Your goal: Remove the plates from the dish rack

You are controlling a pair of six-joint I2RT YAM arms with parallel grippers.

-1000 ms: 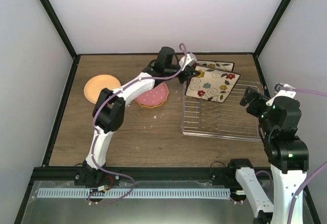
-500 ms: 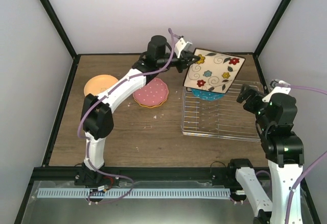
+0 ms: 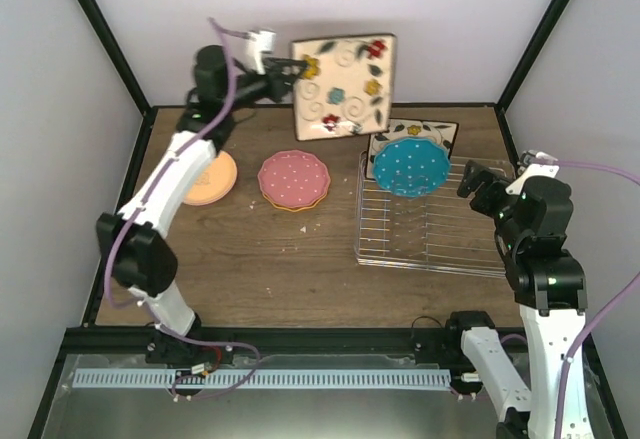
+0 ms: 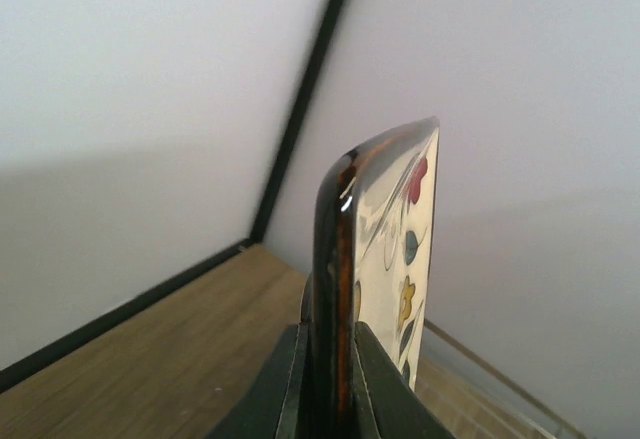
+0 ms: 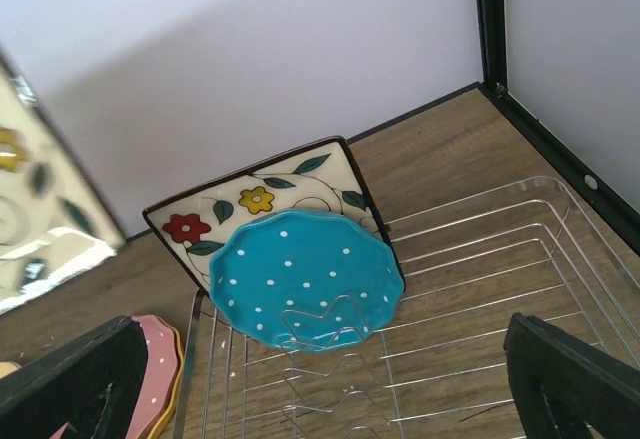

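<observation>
High above the back of the table my left gripper (image 3: 288, 76) is shut on the edge of a square cream flower-patterned plate (image 3: 345, 84). In the left wrist view its jaws (image 4: 330, 379) clamp the dark rim of that plate (image 4: 400, 239), which stands upright. A white-dotted teal plate (image 3: 410, 166) (image 5: 305, 279) leans in the far end of the silver wire dish rack (image 3: 430, 244) (image 5: 500, 259). A second square flower plate (image 3: 440, 131) (image 5: 270, 194) stands behind it. My right gripper (image 3: 480, 187) (image 5: 320, 399) hovers open over the rack's right side, holding nothing.
On the wooden table left of the rack lies a dotted pink plate (image 3: 293, 179) (image 5: 160, 379) stacked on a yellow one. An orange plate (image 3: 215, 181) lies further left, partly under my left arm. Black frame posts and grey walls enclose the table.
My left arm lifted the square flower plate out of the rack and swung it up and to the left, uncovering the teal plate. The right gripper shifted slightly left.
</observation>
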